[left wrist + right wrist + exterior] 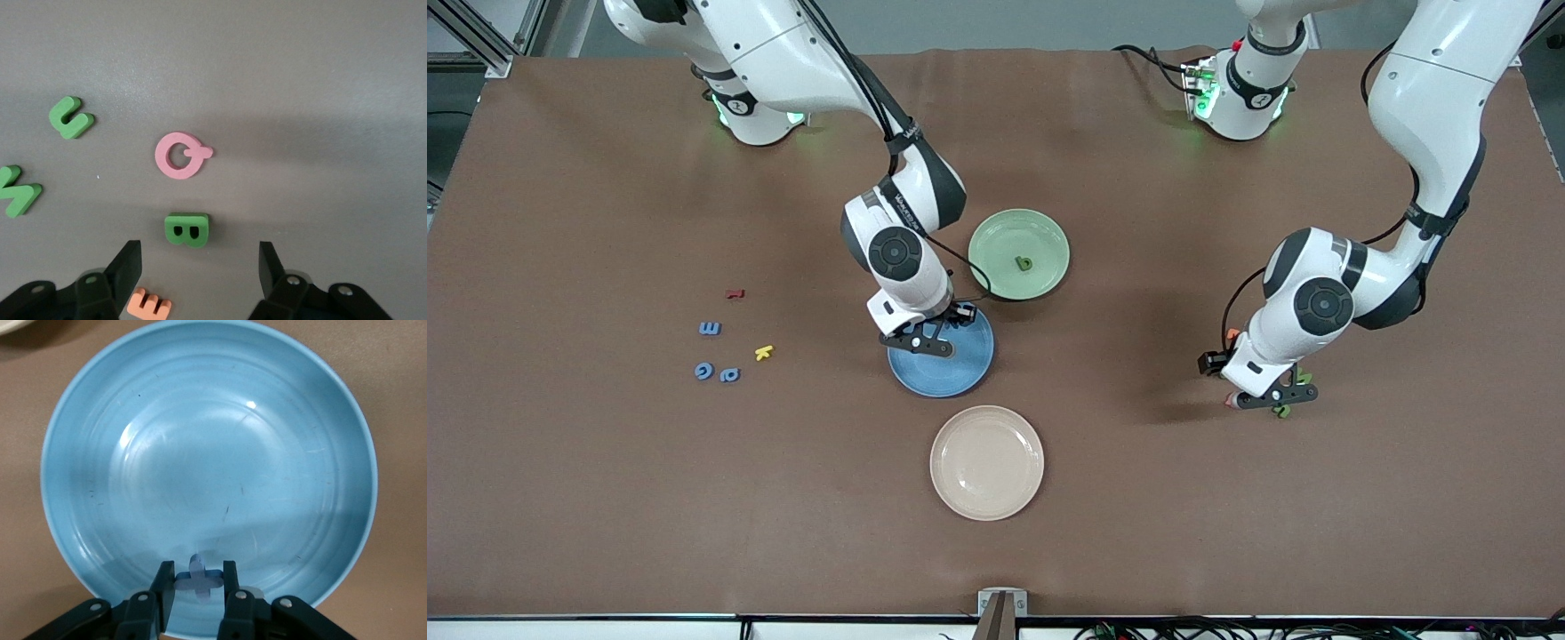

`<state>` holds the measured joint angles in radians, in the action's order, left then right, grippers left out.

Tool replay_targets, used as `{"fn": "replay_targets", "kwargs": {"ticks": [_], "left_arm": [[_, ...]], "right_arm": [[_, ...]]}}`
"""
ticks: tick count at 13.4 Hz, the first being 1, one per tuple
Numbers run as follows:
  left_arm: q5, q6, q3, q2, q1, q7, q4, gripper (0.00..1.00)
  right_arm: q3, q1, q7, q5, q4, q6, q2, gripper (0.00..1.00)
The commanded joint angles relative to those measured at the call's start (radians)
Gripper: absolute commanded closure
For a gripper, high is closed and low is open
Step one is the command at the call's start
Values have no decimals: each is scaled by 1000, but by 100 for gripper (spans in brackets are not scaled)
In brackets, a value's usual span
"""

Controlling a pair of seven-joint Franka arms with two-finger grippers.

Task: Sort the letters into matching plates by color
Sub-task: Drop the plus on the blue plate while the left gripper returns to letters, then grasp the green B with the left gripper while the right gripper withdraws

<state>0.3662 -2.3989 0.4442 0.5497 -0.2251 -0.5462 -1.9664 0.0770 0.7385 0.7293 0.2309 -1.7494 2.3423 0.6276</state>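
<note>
From the front, my right gripper (935, 336) is hanging over the blue plate (960, 369) while my left gripper (1282, 391) is hanging low over scattered letters.

Left wrist: my fingers are spread wide, a green B (187, 229) lying between them; I should descend centred on it, avoiding the pink Q (180, 155).

Right wrist: my fingers are pinching a pale blue plus (198, 579), flat foam, ready to release.

A cream-beige plate (986, 462) sits on the brown table (605, 498). Well away from it, toward the right arm's end of the table, lie a yellow letter (763, 353) and, farther from the front camera than the plate, a dark red letter (735, 293). Toward the left arm's end lie a pink Q-shaped letter (181, 155) and, close by it, an orange letter (149, 306).
</note>
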Motion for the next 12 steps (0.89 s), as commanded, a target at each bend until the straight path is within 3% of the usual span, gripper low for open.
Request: {"fn": "replay_targets", "kwargs": {"ticks": [1,2,3,4,5,7,12], "left_arm": [[23,-28,7,1,-7,8,-22,24],[54,-29,8,6,-10,6,-23,25],[69,-31,8,12,-17,6,-22,26],[71,-39,8,21,-22,6,-20,26],[71,-52,8,24,-22,6,-20,27],[71,-65,8,35,-22,6,-19,29],[72,-75,7,55,-23,6,-11,33]], "right_arm": [[12,13,5,18,11,-6,7,75],[12,13,5,16,11,-8,7,71],[12,13,5,18,11,-12,6,56],[12,12,7,18,11,-18,4,31],[12,12,7,18,11,-21,0,18],[13,5,2,16,13,-79,-35,8],[49,-86,-54,-15,7,-325,-199,0]]}}
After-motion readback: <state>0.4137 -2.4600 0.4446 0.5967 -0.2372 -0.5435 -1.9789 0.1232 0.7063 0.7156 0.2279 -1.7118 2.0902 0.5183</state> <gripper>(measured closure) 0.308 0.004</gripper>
